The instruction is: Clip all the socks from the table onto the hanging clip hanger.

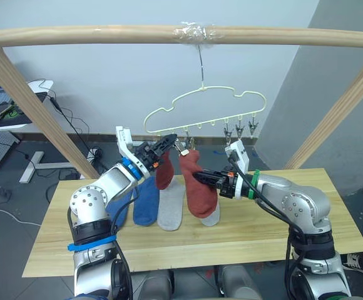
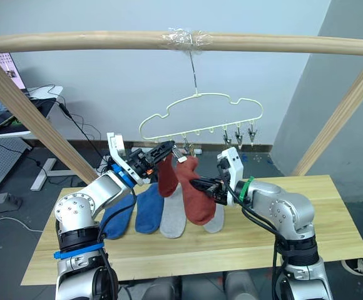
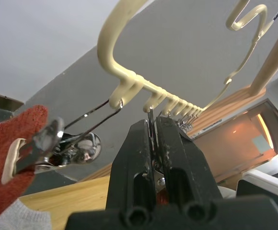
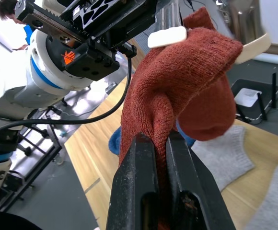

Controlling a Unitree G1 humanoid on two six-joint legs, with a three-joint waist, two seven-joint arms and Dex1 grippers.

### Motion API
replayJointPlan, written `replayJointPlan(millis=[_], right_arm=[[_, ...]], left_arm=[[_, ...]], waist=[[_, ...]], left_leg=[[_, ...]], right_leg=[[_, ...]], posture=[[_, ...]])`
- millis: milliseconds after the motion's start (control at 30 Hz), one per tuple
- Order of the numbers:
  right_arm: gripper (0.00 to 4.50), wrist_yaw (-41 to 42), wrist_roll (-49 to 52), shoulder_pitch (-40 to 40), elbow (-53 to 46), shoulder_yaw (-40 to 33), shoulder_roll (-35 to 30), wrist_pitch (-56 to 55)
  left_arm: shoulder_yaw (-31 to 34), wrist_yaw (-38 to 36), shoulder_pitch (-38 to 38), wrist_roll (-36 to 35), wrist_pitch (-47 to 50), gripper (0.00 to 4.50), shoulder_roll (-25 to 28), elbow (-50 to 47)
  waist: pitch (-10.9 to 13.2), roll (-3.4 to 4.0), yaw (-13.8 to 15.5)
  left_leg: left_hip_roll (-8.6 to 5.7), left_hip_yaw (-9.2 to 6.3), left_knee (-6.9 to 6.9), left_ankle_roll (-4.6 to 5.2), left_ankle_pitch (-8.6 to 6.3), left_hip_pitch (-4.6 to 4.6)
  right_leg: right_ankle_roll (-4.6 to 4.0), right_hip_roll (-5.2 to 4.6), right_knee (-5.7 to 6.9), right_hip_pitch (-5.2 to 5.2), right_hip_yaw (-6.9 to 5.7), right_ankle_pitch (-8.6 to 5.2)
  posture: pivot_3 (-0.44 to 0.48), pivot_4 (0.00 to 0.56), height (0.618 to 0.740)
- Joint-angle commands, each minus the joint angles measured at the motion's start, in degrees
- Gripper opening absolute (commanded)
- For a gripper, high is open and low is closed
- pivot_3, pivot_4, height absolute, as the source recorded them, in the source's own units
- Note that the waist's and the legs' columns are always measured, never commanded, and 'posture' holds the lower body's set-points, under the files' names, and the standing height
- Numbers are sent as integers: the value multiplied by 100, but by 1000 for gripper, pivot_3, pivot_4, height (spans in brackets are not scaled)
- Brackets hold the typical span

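- Rust red sock (image 1: 200, 187) hangs long axis downward, its top just beside the clip (image 1: 183, 148).
- Right fingers (image 1: 198, 177) clamped on sock.
- Left fingers (image 1: 167, 143) squeeze the clip on the clip hanger (image 1: 203, 106), above the surface (image 1: 244, 234).

Head stereo overlooks table (image 1: 306, 234); wrist cameras close-up.

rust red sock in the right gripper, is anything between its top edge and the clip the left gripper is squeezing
Nothing visible does. The right gripper is shut on the rust red sock, whose top edge is already at the clip that the left gripper pinches on the clip hanger. The other rust red sock hangs beside it, not between them.
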Motion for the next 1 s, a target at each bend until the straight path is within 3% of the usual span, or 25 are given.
replayJointPlan(millis=[33, 267, 400, 500, 700, 833, 900, 1000], right_arm=[[52, -54, 177, -186, -20, -65, 48, -41], [52, -191, 119, -300, 198, 49, 203, -147], [52, -252, 117, -390, 291, 35, 280, -199], [0, -249, 52, -370, 322, 119, 228, -284], [0, -251, -43, -276, 337, 325, 143, -463], [0, -270, -172, -295, 443, 556, 182, -655], [0, -227, -279, -323, 549, 725, 200, -781], [819, -156, -610, -396, 816, 1061, 160, -1097]], left_arm=[[-29, -27, 21, -97, -60, 0, 44, -151], [-92, -48, 20, -143, -90, 0, 12, -237], [-256, -265, 96, 248, -463, 0, 93, -365], [-261, -388, 134, 446, -805, 762, 101, -384], [-378, -481, 253, 545, -788, 2730, 264, -465], [-813, -494, 506, 1415, -1050, 3949, 756, -835], [-1056, -542, 663, 1869, -1203, 3949, 1098, -1102], [-1267, -404, 876, 2731, -1788, 3978, 1437, -1411]], waist=[[0, 0, -1], [0, 0, -2], [0, 0, -2], [0, 0, -2], [0, 0, -1], [1, 1, -17], [3, 4, -16], [5, 6, 1]], left_leg=[[0, 0, 0, 0, 0, -3], [1, -1, 0, 0, 0, -23], [0, 7, 2, 0, 1, -53], [1, 7, -3, 0, 1, -55], [0, 9, -4, 0, 1, -56], [2, 9, -4, 0, 1, -55], [2, 11, -8, 0, 1, -53], [3, 10, -12, 0, 1, -53]], right_leg=[[0, 0, 1, -4, 0, 0], [-1, 1, 5, -25, 0, 0], [-14, 0, 11, -64, 7, 10], [-26, 1, 12, -71, 7, 17], [-26, 1, 10, -71, 7, 17], [-24, 2, 12, -71, 7, 16], [-25, 2, 14, -73, 10, 16], [-27, 3, 13, -75, 9, 15]], posture=[[-116, 149, 740], [-110, 151, 740], [-110, 150, 740], [-109, 150, 740], [-100, 151, 740], [-99, 152, 740], [-93, 155, 740], [-81, 154, 740]])
